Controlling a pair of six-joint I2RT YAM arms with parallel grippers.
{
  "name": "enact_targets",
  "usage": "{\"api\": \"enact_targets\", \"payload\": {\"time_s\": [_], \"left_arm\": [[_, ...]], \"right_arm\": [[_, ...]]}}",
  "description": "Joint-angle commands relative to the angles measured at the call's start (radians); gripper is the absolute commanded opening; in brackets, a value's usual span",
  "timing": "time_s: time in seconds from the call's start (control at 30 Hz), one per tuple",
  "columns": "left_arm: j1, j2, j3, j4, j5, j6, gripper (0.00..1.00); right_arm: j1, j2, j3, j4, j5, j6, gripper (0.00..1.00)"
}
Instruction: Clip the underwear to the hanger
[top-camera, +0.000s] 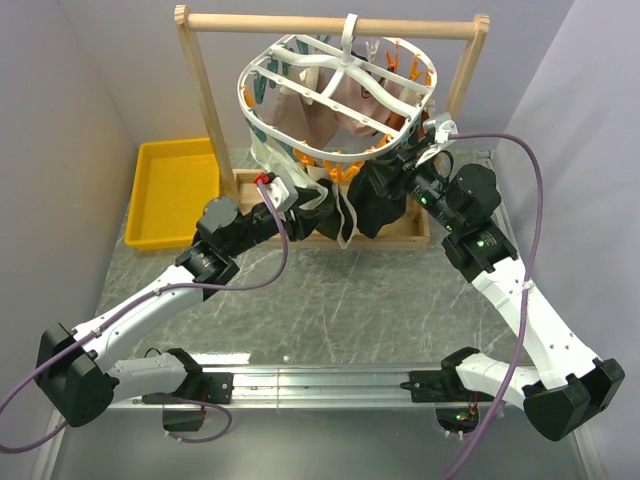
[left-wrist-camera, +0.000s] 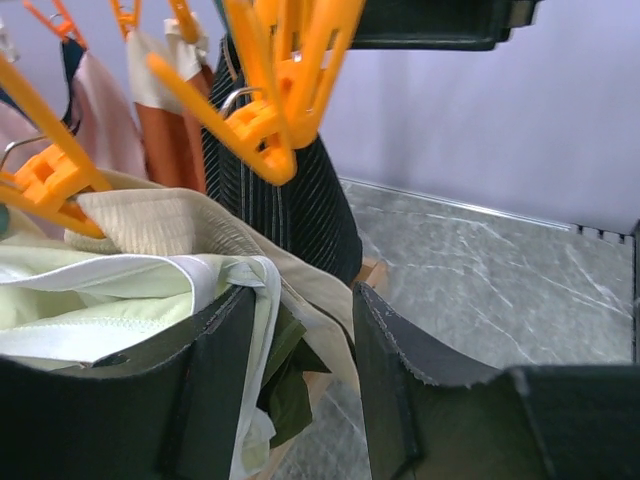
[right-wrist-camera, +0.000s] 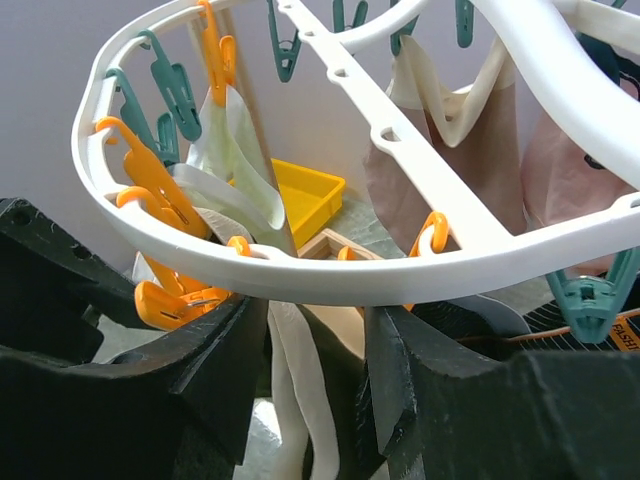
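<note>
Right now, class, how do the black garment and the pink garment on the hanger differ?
The black garment is dark; the pink garment is pale. The black garment has fine ribbed lines; the pink garment looks plain. Both hang under the hanger.

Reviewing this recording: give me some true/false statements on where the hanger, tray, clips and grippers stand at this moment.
1. The hanger hangs from the wooden rail. True.
2. The yellow tray sits right of the wooden rail. False: it sits to its left in the top view.
3. Every clip on the hanger is teal. False: orange clips and teal clips both show.
4. Olive fabric of the underwear lies between the left gripper's fingers. True.
5. The right gripper lies down on the table. False: it is up under the hanger's ring, fingers apart.
</note>
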Motion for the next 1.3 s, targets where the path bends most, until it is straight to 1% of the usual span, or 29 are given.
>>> {"api": "enact_targets", "payload": {"time_s": [0.0,0.17,0.3,0.4,0.43,0.47,0.53,0.63,0.67,0.7,0.8,0.83,0.87,0.9,0.97,1.0,1.03,1.1,1.13,1.17,1.23,1.27], "left_arm": [[-0.007,-0.041,-0.003,0.014,-0.074,-0.018,0.49],[0.024,-0.155,-0.046,-0.097,-0.101,-0.025,0.49],[0.071,-0.244,-0.083,-0.257,-0.116,-0.023,0.5],[0.108,-0.319,-0.106,-0.334,-0.114,-0.025,0.51],[0.114,-0.354,-0.109,-0.397,-0.117,-0.025,0.52],[0.122,-0.371,-0.115,-0.408,-0.121,-0.023,0.52],[0.149,-0.421,-0.131,-0.512,-0.128,-0.023,0.53],[0.182,-0.48,-0.152,-0.578,-0.125,-0.02,0.56],[0.185,-0.492,-0.158,-0.603,-0.157,-0.02,0.57],[0.188,-0.5,-0.164,-0.606,-0.174,-0.023,0.59],[0.188,-0.508,-0.157,-0.593,-0.196,-0.025,0.59],[0.188,-0.494,-0.151,-0.586,-0.203,-0.063,0.58],[0.188,-0.485,-0.129,-0.583,-0.19,-0.071,0.58],[0.188,-0.472,-0.12,-0.557,-0.103,-0.058,0.56],[0.186,-0.454,-0.121,-0.484,-0.023,-0.042,0.55],[0.186,-0.443,-0.125,-0.424,0.011,-0.041,0.52],[0.183,-0.408,-0.122,-0.39,0.063,0.003,0.5],[0.168,-0.367,-0.1,-0.343,0.07,0.021,0.49],[0.163,-0.324,-0.092,-0.276,0.08,0.018,0.49],[0.15,-0.302,-0.07,-0.249,0.085,0.018,0.5],[0.121,-0.24,-0.046,-0.165,0.051,0.012,0.51],[0.088,-0.219,-0.027,-0.142,0.041,0.02,0.52]], "right_arm": [[-0.003,-0.001,0.045,0.031,-0.016,-0.013,0.5],[-0.001,-0.005,0.039,0.038,-0.017,-0.013,0.51],[-0.001,-0.007,0.035,0.044,-0.021,-0.016,0.51],[-0.001,-0.008,0.034,0.042,-0.019,-0.017,0.51],[-0.003,-0.011,0.032,0.042,-0.024,-0.019,0.51],[-0.001,-0.013,0.029,0.042,-0.022,-0.02,0.51],[-0.001,-0.017,0.028,0.038,-0.021,-0.023,0.51],[-0.001,-0.022,0.023,0.038,-0.021,-0.028,0.52],[-0.001,-0.024,0.019,0.038,-0.024,-0.028,0.52],[0.0,-0.024,0.019,0.038,-0.024,-0.028,0.52],[-0.001,-0.025,0.02,0.039,-0.025,-0.027,0.52],[-0.001,-0.022,0.019,0.039,-0.028,-0.027,0.52],[-0.001,-0.024,0.019,0.041,-0.028,-0.027,0.52],[-0.003,-0.022,0.02,0.041,-0.03,-0.025,0.52],[-0.001,-0.021,0.023,0.041,-0.031,-0.027,0.52],[-0.001,-0.019,0.023,0.041,-0.031,-0.025,0.52],[-0.003,-0.021,0.023,0.041,-0.034,-0.027,0.52],[-0.001,-0.021,0.022,0.041,-0.034,-0.022,0.52],[-0.001,-0.022,0.022,0.039,-0.037,-0.022,0.52],[-0.001,-0.022,0.02,0.038,-0.034,-0.022,0.52],[-0.001,-0.025,0.019,0.036,-0.034,-0.022,0.52],[-0.003,-0.025,0.016,0.038,-0.034,-0.02,0.52]]}}
